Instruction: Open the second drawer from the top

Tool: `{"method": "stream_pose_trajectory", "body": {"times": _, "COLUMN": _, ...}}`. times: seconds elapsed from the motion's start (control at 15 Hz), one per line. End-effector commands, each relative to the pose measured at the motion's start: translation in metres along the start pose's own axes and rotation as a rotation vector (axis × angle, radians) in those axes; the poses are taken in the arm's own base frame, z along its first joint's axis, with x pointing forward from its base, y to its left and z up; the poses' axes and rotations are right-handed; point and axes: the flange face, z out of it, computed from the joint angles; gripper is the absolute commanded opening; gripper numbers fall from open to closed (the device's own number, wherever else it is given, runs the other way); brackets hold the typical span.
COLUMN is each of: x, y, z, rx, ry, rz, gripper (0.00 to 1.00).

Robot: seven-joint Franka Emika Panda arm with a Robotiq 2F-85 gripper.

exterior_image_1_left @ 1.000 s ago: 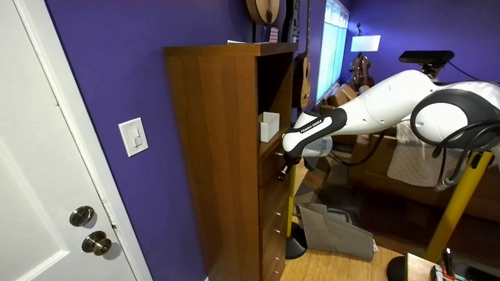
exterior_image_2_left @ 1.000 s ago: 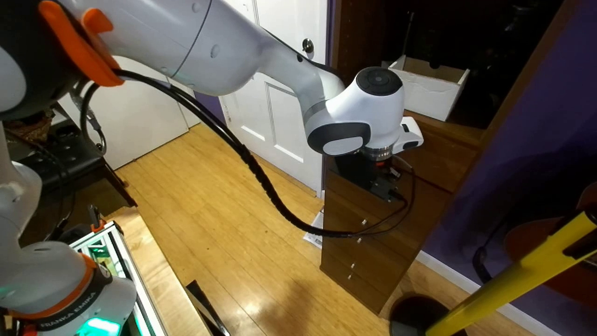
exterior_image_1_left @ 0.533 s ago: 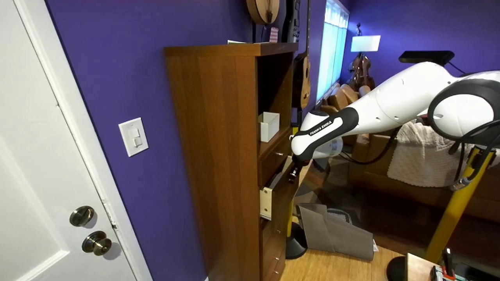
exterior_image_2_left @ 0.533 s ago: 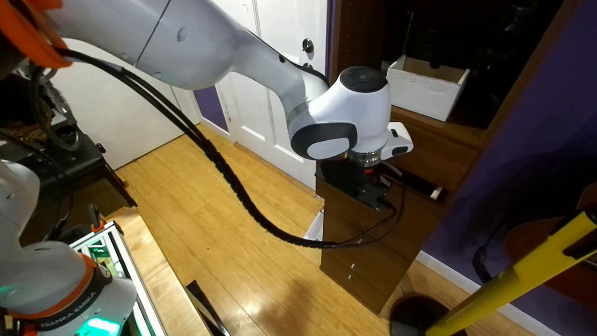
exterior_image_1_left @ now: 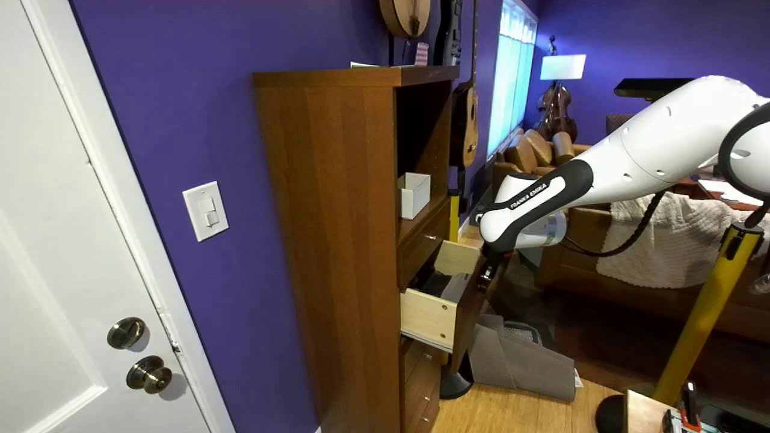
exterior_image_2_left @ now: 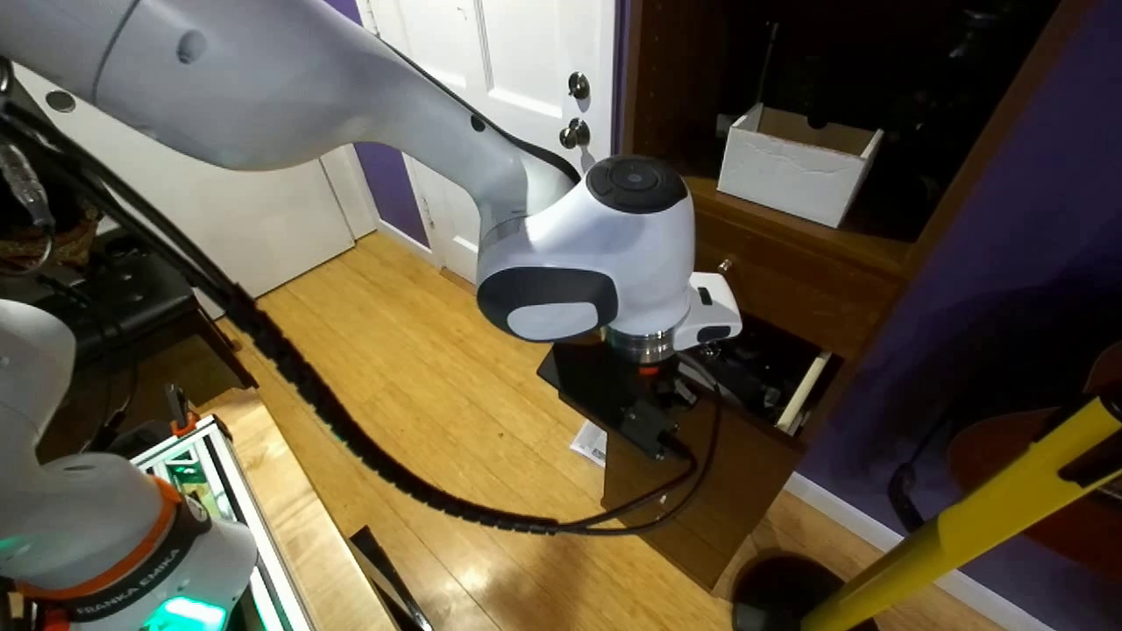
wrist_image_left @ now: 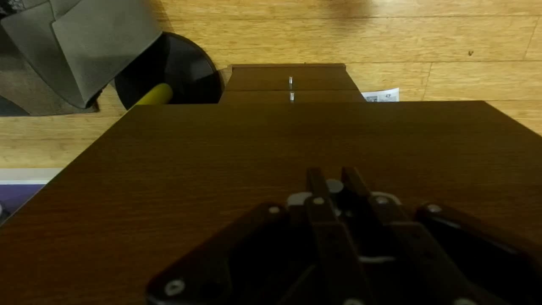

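Cabinet (exterior_image_1_left: 337,240), tall & brown: its 2nd drawer from top (wrist_image_left: 211,156) is pulled well out of the cabinet front, pale side panel (exterior_image_1_left: 428,319) showing in an ext. view; contents (exterior_image_1_left: 432,282) dark, can't ID. Top drawer (exterior_image_1_left: 418,255), directly above in the cabinet, is closed; lower drawers (exterior_image_1_left: 421,379), at the cabinet's bottom, closed too. End effector (wrist_image_left: 332,174) is at cabinet's front, fingers (wrist_image_left: 316,181) narrow, one either side of the 2nd drawer's knob (wrist_image_left: 334,186) per wrist view, knob held betw. them. Arm (exterior_image_1_left: 637,147) is out in front of cabinet, slanting down to it. White box (exterior_image_1_left: 415,195) sits on cabinet's open shelf (exterior_image_2_left: 771,217), above the drawers, seen in both ext. views. Light switch (exterior_image_1_left: 206,210) is on the purple wall (exterior_image_1_left: 156,90) beside cabinet, betw. it & the white door (exterior_image_1_left: 48,210). Guitar (exterior_image_1_left: 467,129) shows just past cabinet's far side. Gray sheet (exterior_image_1_left: 529,367) lies on wood floor (exterior_image_1_left: 493,409) near cabinet's base, out from its front.
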Motion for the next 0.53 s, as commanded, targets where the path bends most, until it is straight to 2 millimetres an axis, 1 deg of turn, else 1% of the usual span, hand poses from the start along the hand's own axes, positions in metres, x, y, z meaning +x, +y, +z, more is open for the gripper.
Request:
{"method": "stream_pose_trajectory", "body": {"times": 0.0, "x": -0.050, "y": 0.009, "z": 0.012, "rx": 0.014, "ry": -0.046, "rz": 0.002, "gripper": 0.04}}
{"method": "stream_pose_trajectory", "body": {"times": 0.13, "x": -0.065, "y": 0.013, "z": 0.012, "rx": 0.016, "ry": -0.060, "rz": -0.009, "gripper": 0.04}}
{"method": "stream_pose_trajectory", "body": {"times": 0.33, "x": -0.082, "y": 0.018, "z": 0.014, "rx": 0.011, "ry": -0.091, "rz": -0.023, "gripper": 0.04}}
{"method": "stream_pose_trajectory", "body": {"times": 0.47, "x": -0.089, "y": 0.019, "z": 0.016, "rx": 0.011, "ry": -0.107, "rz": -0.028, "gripper": 0.04}}
